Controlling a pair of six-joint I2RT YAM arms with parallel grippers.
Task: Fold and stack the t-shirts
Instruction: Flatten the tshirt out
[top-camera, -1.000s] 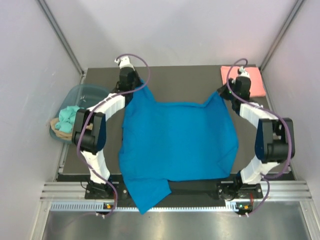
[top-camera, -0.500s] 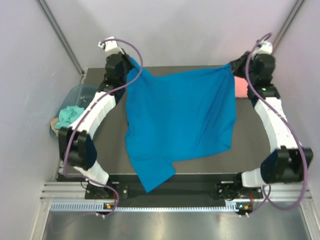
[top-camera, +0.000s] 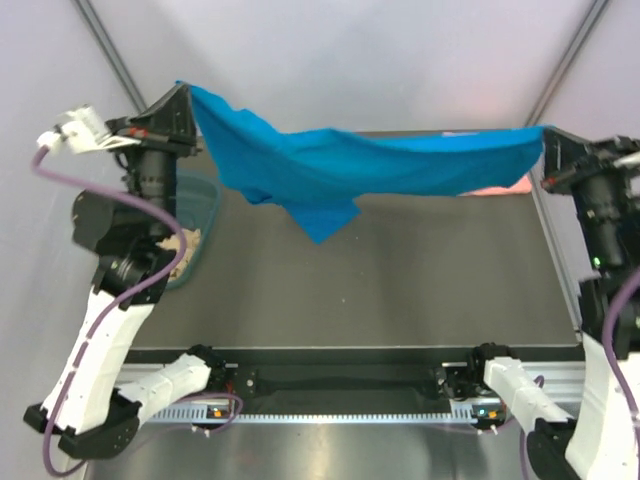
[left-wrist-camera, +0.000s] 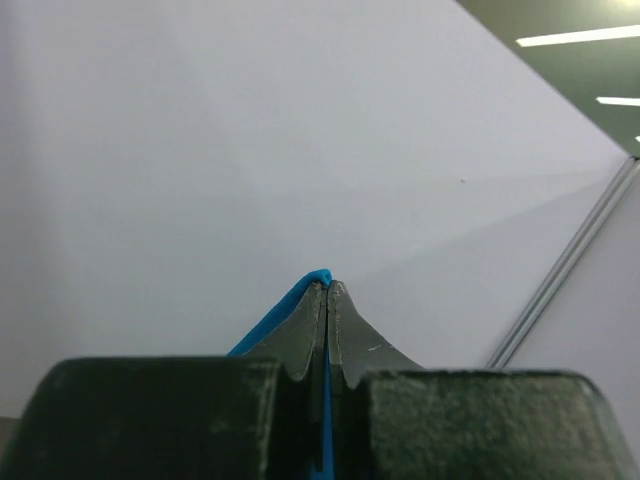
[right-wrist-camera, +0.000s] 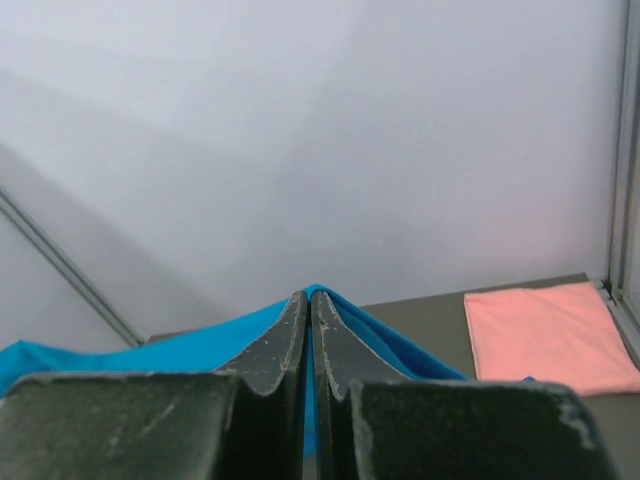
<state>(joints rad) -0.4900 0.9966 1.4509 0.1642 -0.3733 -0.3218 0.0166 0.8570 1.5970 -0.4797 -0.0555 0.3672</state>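
Tee (top-camera: 380, 165) pinched: L gripper (top-camera: 187, 90), R gripper (top-camera: 545, 131)

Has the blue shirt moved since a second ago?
Yes. The blue t-shirt has risen off the table and toward its far edge; it now hangs stretched between the left gripper and the right gripper, both shut on it.

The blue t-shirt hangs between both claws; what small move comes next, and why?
Probably keep raising both and draw them apart to shake out the blue t-shirt: left claw and right claw are shut on its corners, and it hangs stretched in air.
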